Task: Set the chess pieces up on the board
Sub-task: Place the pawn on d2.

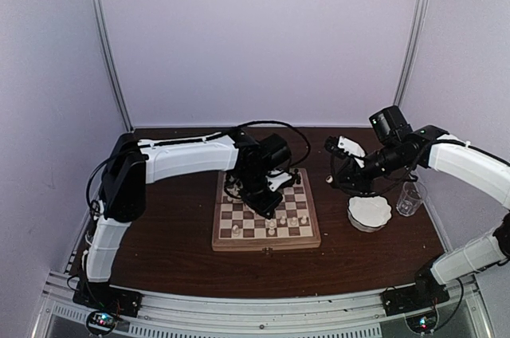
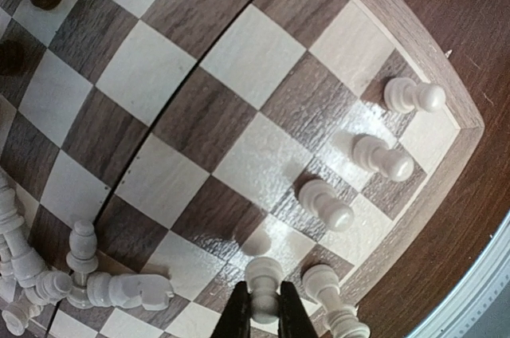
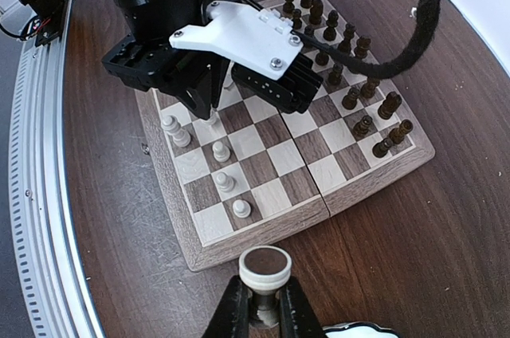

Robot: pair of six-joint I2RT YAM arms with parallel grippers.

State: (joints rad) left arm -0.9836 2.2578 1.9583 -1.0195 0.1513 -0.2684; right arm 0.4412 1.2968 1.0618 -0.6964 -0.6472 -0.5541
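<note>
Left gripper (image 2: 263,308) is clamping a white pawn (image 2: 263,274), long axis vertical and base down, low over the board (image 2: 390,23). I can't tell if the base is touching yet. The key relation is that the pawn is sitting in line with three white pawns (image 2: 382,157) running from the corner along the second rank, over the next square in that row, so I'm reading the coming move as a straight drop and release with no sideways correction. One more white piece is standing just beside it on the edge rank, so clearance is looking tight on that side. Loose white pieces (image 2: 119,290) are bunching further along the board, some lying on their sides. Dark pieces (image 3: 351,75) are standing along the far side. Right gripper (image 3: 259,300) is gripping a white piece (image 3: 265,268) with its felt base turned up toward the wrist camera. It is hovering off the board over the table near the bowl (image 1: 369,212). The board is lying ahead of its fingers, and the white side is sitting under the left arm. The left arm is the nearer one, so I'm guessing the right is waiting for room.
</note>
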